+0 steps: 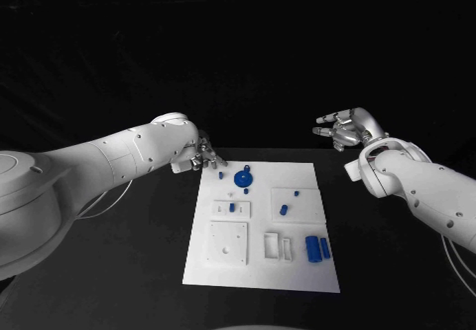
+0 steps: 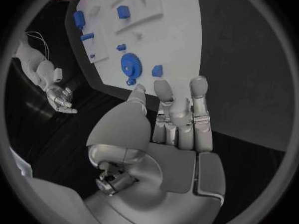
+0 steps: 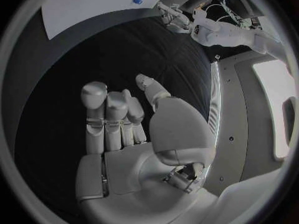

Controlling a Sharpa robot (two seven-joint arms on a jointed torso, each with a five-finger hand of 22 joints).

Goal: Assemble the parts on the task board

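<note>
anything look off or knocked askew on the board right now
Nothing stands out. The task board lies flat on the table, its blue parts, including the round gear, resting on it. Left hand and right hand both hold nothing.

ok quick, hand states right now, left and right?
Left hand: open, holding nothing, fingers at the task board's far corner.
Right hand: open, empty, off the board.

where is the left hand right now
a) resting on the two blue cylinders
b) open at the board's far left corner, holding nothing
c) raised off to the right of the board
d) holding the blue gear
b: the left hand hangs with fingers apart at the far left corner of the board, close to the blue gear but not touching it, and nothing lies in its palm in the left wrist view.
</note>
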